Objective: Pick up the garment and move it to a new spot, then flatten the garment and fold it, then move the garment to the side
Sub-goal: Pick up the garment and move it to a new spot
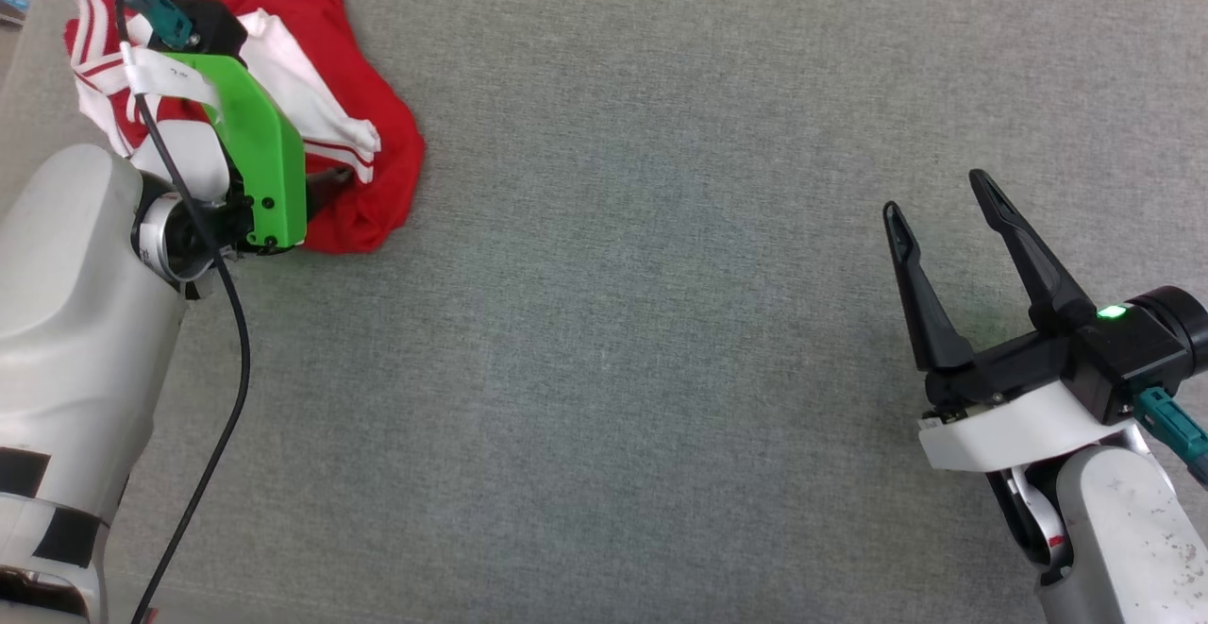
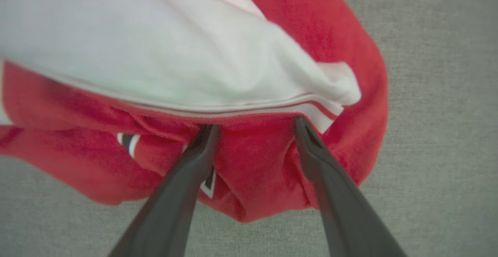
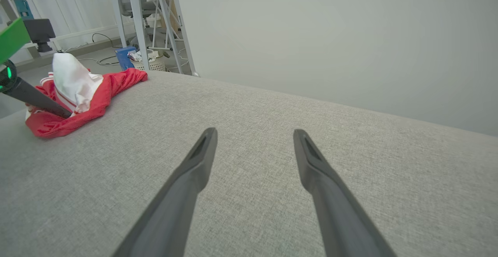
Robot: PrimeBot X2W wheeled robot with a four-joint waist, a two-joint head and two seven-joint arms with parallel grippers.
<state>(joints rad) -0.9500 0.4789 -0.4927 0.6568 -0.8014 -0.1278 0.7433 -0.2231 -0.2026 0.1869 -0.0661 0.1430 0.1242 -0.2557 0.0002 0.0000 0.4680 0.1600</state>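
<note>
The garment lies crumpled at the far left of the grey cloth surface, red with a white sleeve bunched on top. My left gripper is open, its two dark fingers spread wide and their tips pushed into the red cloth just under the sleeve's striped hem. From above, its green bracket covers most of the fingers. The right wrist view shows the garment heaped at the left with one left finger reaching in. My right gripper hovers open at the right, far from the garment, nothing between its fingers.
A black cable hangs along my left arm. Beyond the surface's far edge stand a white railing, a metal frame, a blue box and a white basket. A plain pale wall is behind.
</note>
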